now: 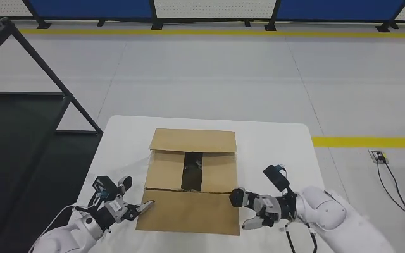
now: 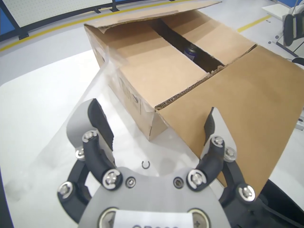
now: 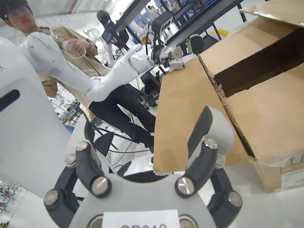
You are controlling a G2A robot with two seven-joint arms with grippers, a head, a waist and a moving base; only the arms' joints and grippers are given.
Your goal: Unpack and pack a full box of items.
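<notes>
Looks barely begun, with the box (image 1: 166,180) on the tabletop (image 1: 272,139), outer flaps (image 1: 193,140) folded out, inner flaps (image 1: 218,172) nearly shut over a dark bottle (image 2: 191,50) in the gap, nothing lifted out yet, and left gripper (image 1: 136,195) and right gripper (image 1: 243,210) flanking the near flap (image 1: 190,215), jaws spread and empty

The box (image 2: 154,72) hides its contents except one dark bottle (image 2: 191,50)
</notes>
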